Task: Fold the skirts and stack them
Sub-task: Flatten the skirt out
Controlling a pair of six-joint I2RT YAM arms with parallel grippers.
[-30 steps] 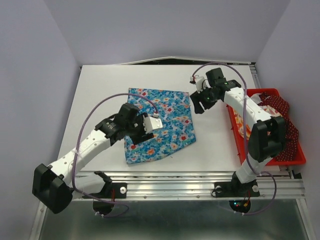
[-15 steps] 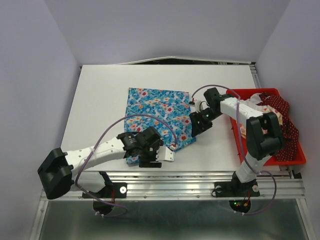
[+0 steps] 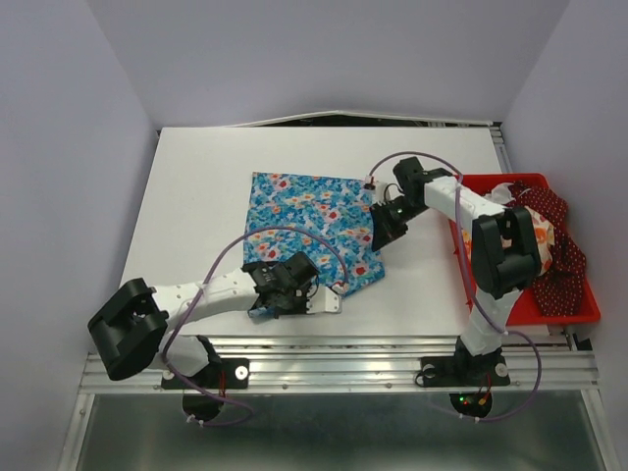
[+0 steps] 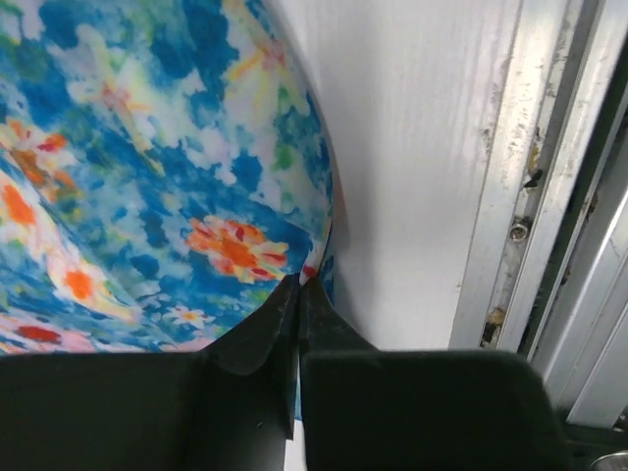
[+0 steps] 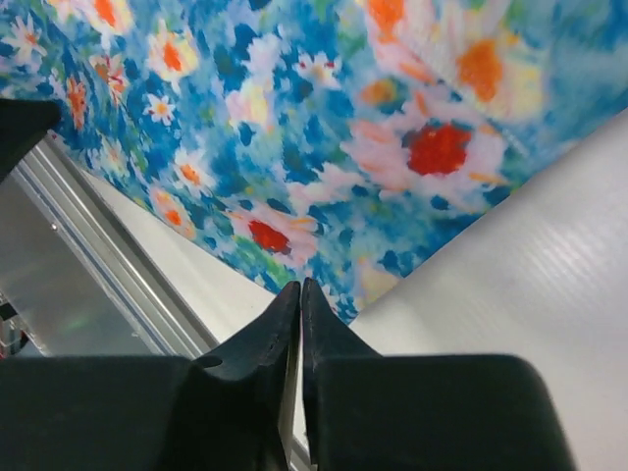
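The blue skirt with multicoloured flowers (image 3: 314, 226) lies spread flat on the white table. My left gripper (image 3: 289, 305) sits low at its near left corner. In the left wrist view this gripper (image 4: 299, 285) is shut, with the blue skirt's (image 4: 147, 177) edge pinched between the tips. My right gripper (image 3: 378, 238) is at the skirt's right edge; its tips (image 5: 299, 287) are shut above the blue cloth (image 5: 324, 128) near a corner. The cream-white skirt with orange flowers (image 3: 509, 190) and the dark red dotted skirt (image 3: 554, 211) lie bunched in the red basket.
The red basket (image 3: 587, 312) stands along the table's right edge, beside the right arm. A metal rail (image 3: 392, 353) runs along the near table edge, close to the left gripper. Grey walls enclose the left, back and right sides.
Both grippers have gone from open to shut. The left arm swung down to the skirt's near left corner. The right arm came down over the skirt's right edge.
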